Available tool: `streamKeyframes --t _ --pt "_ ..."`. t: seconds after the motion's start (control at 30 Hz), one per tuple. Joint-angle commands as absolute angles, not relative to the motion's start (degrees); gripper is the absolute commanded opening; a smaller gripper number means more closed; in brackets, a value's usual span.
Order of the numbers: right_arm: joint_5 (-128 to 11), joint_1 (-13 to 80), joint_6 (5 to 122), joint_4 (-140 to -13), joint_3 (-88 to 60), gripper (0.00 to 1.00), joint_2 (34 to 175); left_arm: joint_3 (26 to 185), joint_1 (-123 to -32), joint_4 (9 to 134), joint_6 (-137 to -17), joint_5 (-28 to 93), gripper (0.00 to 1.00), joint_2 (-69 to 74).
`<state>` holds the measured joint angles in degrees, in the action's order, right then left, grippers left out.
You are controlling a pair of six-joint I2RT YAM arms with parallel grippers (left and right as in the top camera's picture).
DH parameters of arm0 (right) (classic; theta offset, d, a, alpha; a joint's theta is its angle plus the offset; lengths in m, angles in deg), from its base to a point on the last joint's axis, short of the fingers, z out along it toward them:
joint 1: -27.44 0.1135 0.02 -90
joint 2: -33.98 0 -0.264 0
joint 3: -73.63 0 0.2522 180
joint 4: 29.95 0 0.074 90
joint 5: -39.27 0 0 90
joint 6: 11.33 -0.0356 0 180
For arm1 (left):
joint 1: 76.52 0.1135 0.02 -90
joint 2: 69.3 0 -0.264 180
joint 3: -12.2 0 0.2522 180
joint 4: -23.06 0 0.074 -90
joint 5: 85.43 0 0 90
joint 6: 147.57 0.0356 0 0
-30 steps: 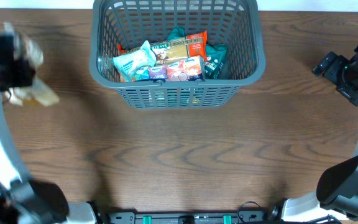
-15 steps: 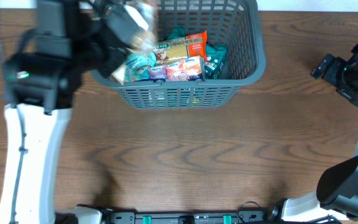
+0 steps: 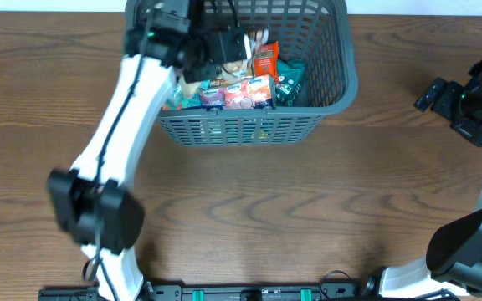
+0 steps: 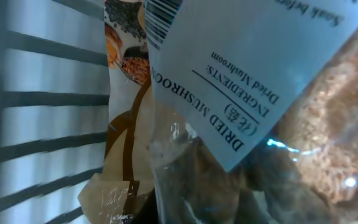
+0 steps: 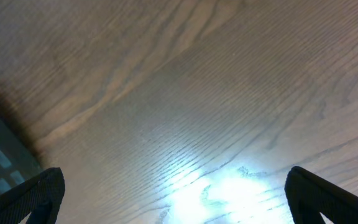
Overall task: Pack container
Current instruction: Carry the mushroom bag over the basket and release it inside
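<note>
The left gripper is clamping a clear dried mushroom packet and holding it inside the dark grey basket, above the snack packets below the hand. Letting go here is risking the packet catching on the lattice wall beside the hand, or leaning up against it. The right gripper is idling wide open, well apart.

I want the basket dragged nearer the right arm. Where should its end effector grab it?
Probably the container's thick right-hand rim, from above, jaws straddling the wall: it stands upright, open-topped, and faces the open right end effector.
</note>
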<state>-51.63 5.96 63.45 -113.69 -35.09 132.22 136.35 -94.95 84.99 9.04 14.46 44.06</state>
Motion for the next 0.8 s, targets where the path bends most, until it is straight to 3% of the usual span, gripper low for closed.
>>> streamKeyframes --t 0.0,0.13,0.23,0.4,0.6,0.77 --pt "-52.31 5.76 65.18 -113.97 -35.00 0.99 132.04 136.77 -95.00 86.03 8.56 14.20 0.07 47.60" --pt "-52.29 5.76 66.14 -113.80 -35.00 0.99 132.02 136.77 -95.08 86.89 8.12 14.18 0.35 49.79" --pt "-52.31 5.76 66.18 -113.32 -35.00 0.99 132.04 136.79 -95.15 86.82 5.83 14.16 0.68 48.82" --pt "-55.28 5.87 71.14 -108.66 -35.94 0.99 132.02 136.97 -95.06 86.52 -2.96 13.61 0.99 42.18" --pt "-55.30 9.61 81.53 -102.56 -41.84 0.99 132.02 136.99 -93.69 86.06 -17.08 2.77 0.99 30.86" --pt "-55.26 15.88 86.49 -95.48 -45.12 0.99 132.00 136.99 -88.55 90.51 -29.27 1.31 0.99 22.29"
